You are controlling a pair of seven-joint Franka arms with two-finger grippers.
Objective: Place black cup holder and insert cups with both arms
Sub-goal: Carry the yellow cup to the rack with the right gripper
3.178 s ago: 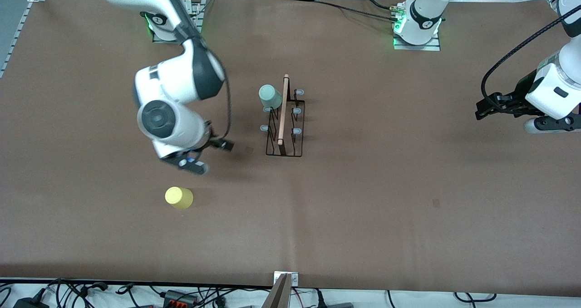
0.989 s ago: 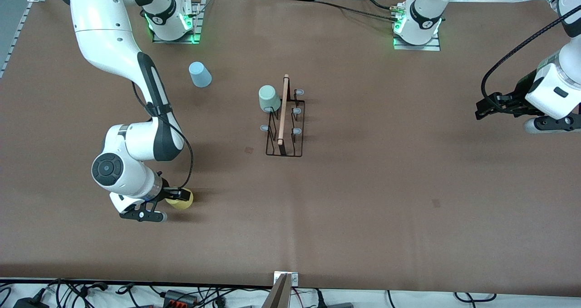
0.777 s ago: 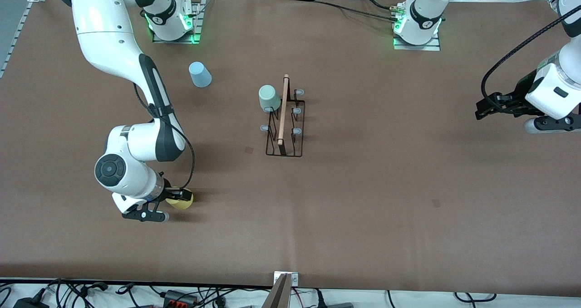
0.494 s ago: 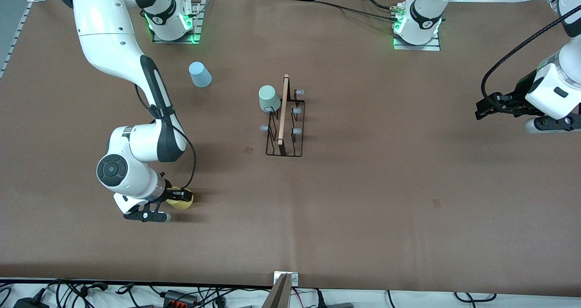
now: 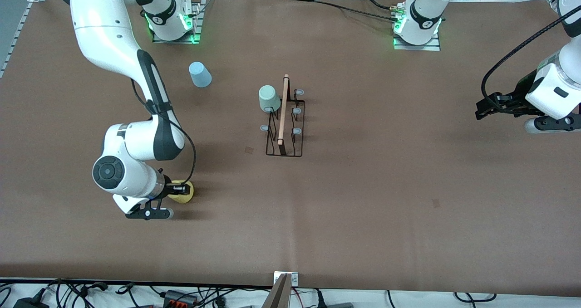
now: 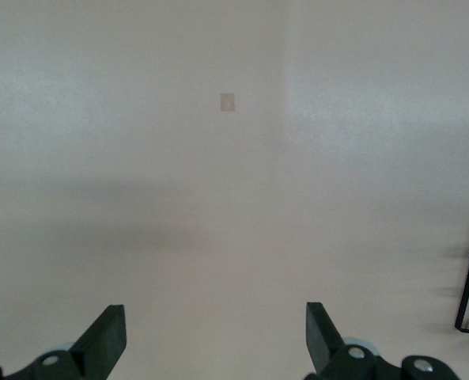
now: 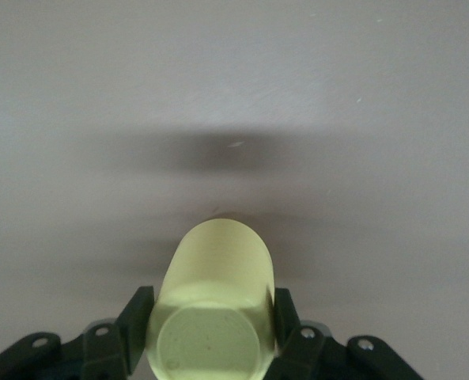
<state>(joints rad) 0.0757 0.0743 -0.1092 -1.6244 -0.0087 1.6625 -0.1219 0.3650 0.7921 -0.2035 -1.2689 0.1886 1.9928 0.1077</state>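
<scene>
Right wrist view: yellow cup [image 7: 215, 305] between fingers [image 7: 134, 310]

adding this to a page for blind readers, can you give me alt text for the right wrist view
The right gripper is shut on the yellow cup, one black finger pressed against each side, with the cup's closed base facing the camera. Past the cup lies bare brown table with the cup's blurred dark shadow.
</scene>
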